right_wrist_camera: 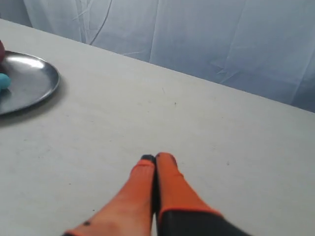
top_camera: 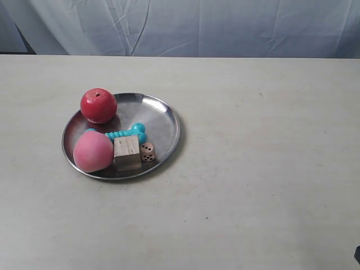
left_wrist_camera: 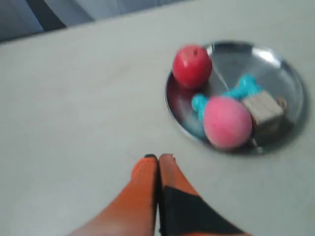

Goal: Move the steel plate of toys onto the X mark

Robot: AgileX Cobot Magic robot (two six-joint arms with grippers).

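Steel plate [top_camera: 163, 115] is seen resting on the tabletop [top_camera: 253, 169], toward the exterior view's left. Carried in it: red ball [top_camera: 98, 105], pink ball [top_camera: 93, 151], wooden cube [top_camera: 127, 152], die [top_camera: 148, 152] beside the cube, turquoise bone piece [top_camera: 126, 133]. Left tool [left_wrist_camera: 158, 158] is clenched, empty, near the plate. Right tool [right_wrist_camera: 155, 158] is clenched, empty, farther off.

The steel plate [top_camera: 163, 115] is seen on the pale worktop [top_camera: 253, 169], left of centre. On it a red apple-like ball [top_camera: 98, 105] is set at the far rim. A pink peach-like ball [top_camera: 93, 151], a wooden cube [top_camera: 127, 152] and a dotted die [top_camera: 148, 152] are lined along the near rim, with a turquoise bone-shaped piece [top_camera: 125, 133] lying between.
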